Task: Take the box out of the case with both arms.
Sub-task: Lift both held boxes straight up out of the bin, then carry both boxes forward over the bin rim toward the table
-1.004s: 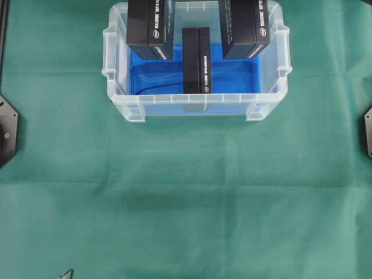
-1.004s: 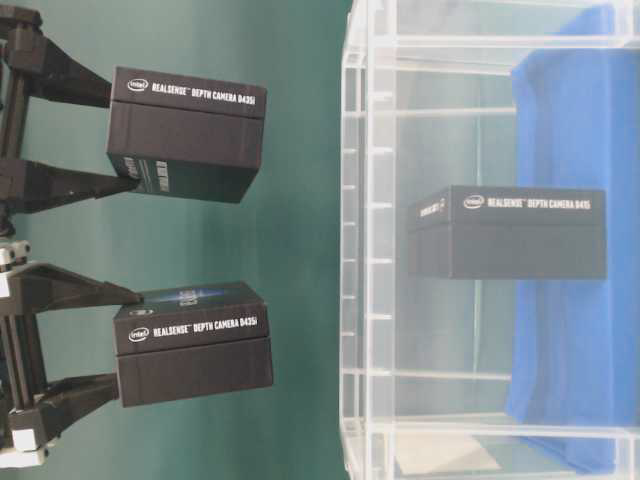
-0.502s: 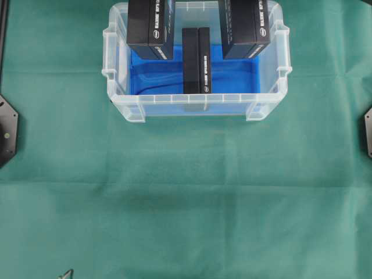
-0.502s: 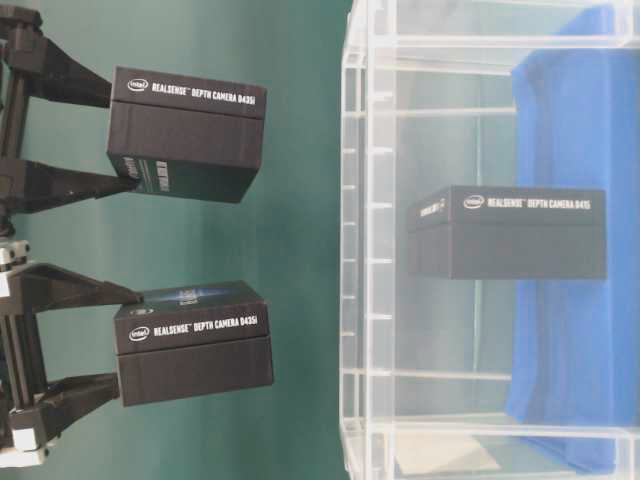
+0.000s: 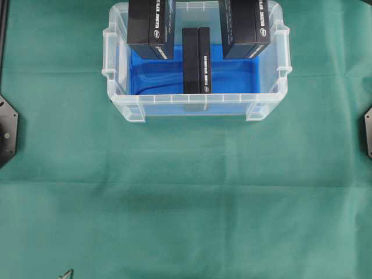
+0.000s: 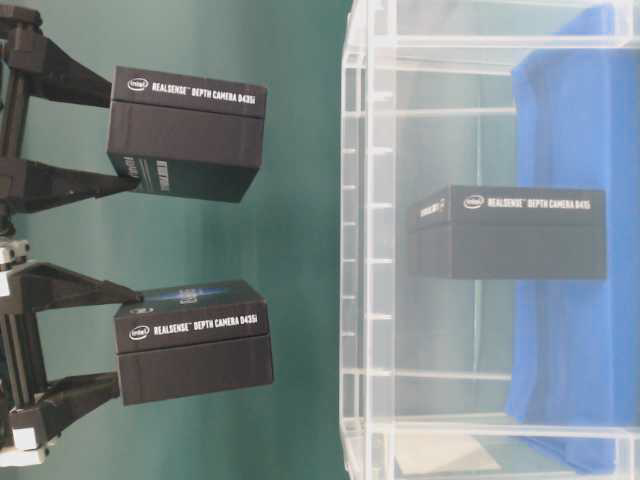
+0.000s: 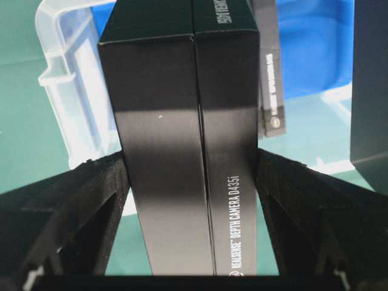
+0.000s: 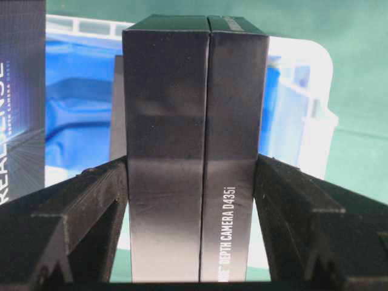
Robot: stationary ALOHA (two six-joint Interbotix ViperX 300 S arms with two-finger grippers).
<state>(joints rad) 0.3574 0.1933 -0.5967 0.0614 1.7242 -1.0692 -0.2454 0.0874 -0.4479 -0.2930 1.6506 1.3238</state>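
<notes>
Both grippers are clamped on black boxes lifted above the rim of the case (image 5: pixel 197 106). Seen from its wrist camera, the left gripper (image 7: pixel 191 176) presses a finger against each broad face of the left box (image 7: pixel 182 121), which stands on end between them with its long axis running away from the camera toward the bin below. The right gripper (image 8: pixel 193 176) holds the right box (image 8: pixel 194 133) the same way, its jaws spread wide enough to take the box's thickness, one finger flat on each side. White lettering along a narrow edge of each held box reads "DEPTH CAMERA D435i".

From overhead, the left box (image 5: pixel 150 26) hangs over the far left part of the case and the right box (image 5: pixel 245 26) over the far right part, well apart from each other, each with its long axis pointing down.

Between them, lower down, a third box (image 5: pixel 196 60) remains inside the case, standing on a narrow edge on the blue lining (image 5: pixel 157 72), its long axis running front to back along the middle of the bin. The table-level view shows this box (image 6: pixel 510 232) through the clear wall, apart from both held boxes and touched by neither gripper. The case sits at the far end of the green cloth (image 5: pixel 186 203) covering the table.
</notes>
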